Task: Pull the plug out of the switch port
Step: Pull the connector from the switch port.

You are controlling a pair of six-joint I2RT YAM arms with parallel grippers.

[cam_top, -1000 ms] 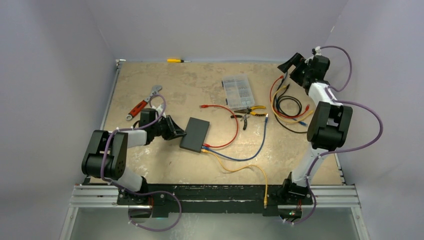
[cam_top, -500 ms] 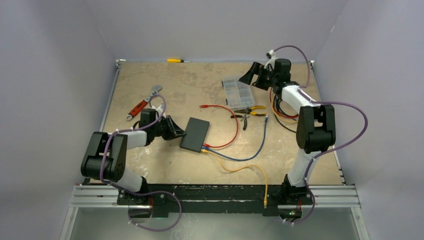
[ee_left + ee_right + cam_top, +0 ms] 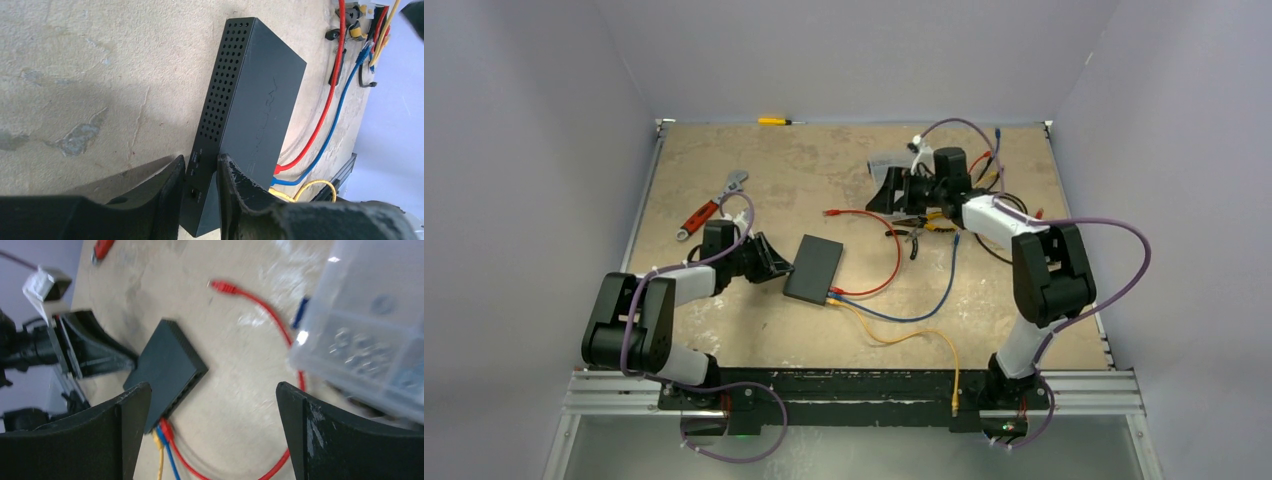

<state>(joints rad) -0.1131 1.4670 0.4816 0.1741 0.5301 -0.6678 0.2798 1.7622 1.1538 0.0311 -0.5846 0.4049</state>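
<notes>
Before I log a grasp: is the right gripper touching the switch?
Apart. The top view shows bare table between the open right gripper and the switch.

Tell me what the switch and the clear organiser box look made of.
The switch: matte black casing, sheet metal or hard plastic, unclear which; crisp edges and rows of small vent holes. The organiser box: clear glossy plastic; small parts show through its walls.

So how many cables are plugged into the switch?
3: a red cable, a blue cable and a yellow cable, side by side in the switch's right edge; others may be hidden.
</notes>
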